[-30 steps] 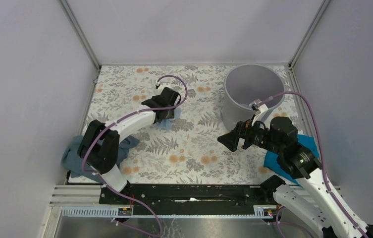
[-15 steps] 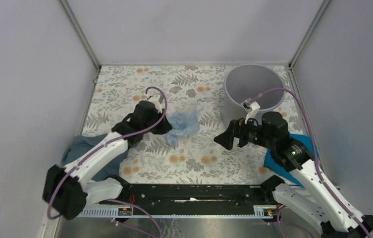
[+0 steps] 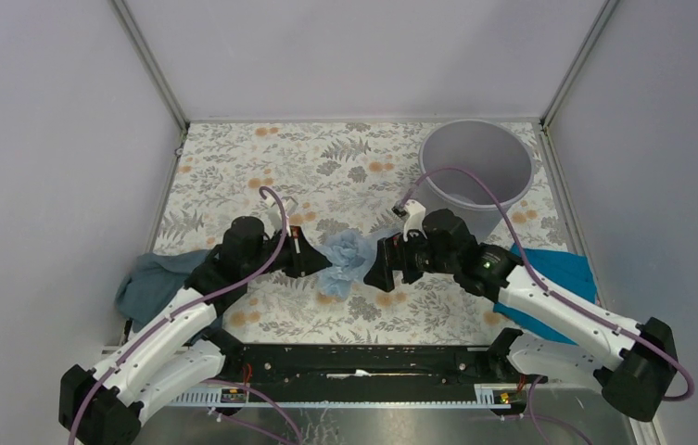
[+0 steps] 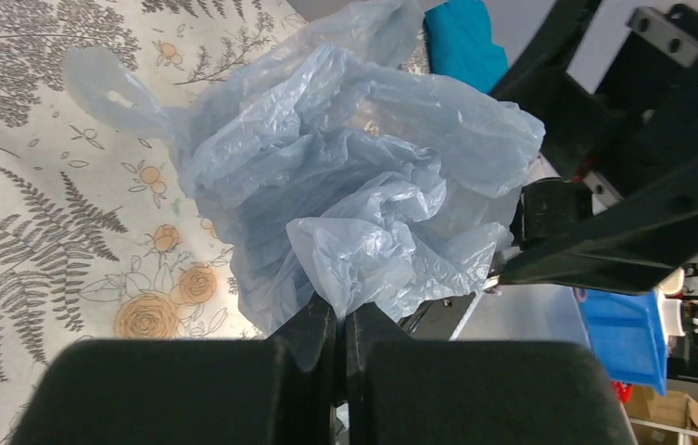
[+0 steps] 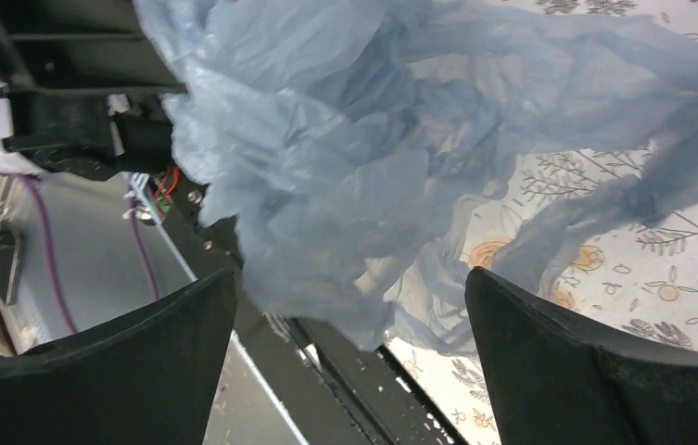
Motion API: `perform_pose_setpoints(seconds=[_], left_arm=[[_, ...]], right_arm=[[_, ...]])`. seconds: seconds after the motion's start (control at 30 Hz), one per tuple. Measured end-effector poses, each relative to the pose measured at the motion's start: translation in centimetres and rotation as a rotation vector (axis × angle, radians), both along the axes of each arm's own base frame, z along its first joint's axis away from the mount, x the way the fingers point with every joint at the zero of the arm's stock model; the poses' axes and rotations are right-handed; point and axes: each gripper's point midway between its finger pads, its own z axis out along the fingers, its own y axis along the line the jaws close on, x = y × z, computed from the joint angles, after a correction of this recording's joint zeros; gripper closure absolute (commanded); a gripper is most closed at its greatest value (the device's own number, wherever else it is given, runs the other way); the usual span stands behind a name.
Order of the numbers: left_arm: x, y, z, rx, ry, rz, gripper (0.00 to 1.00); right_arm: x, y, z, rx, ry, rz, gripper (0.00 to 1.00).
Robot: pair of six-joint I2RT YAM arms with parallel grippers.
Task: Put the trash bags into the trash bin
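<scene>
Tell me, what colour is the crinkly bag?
Pale, see-through blue. The trash bag shows best in the left wrist view.

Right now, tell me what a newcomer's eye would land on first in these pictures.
First, the crumpled pale-blue plastic bag at the middle of the flowered table. It is pinched in the left gripper, and the open right gripper faces it from the other side. Next, the big grey bin, standing empty at the far right corner, apart from the bag.
</scene>
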Motion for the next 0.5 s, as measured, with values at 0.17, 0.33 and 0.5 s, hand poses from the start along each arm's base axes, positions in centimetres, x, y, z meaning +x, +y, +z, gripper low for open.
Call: perform_pose_setpoints(seconds=[0.17, 0.33, 0.5], left_arm=[[-0.3, -0.5, 0.2, -0.049, 0.010, -0.016, 1.00], [-1.2, -1.1, 1.7, -0.124, 0.010, -0.056, 1.00], [-2.2, -1.4, 3.8, -0.176, -0.025, -0.114, 1.00]], right_arm=[[1.0, 0.2, -0.9, -0.036, -0.019, -0.036, 0.00], [1.2, 0.0, 0.1, -0.016, -0.059, -0.051, 0.01], [0.8, -1.5, 3.4, 0.090, -0.177, -0.090, 0.00]])
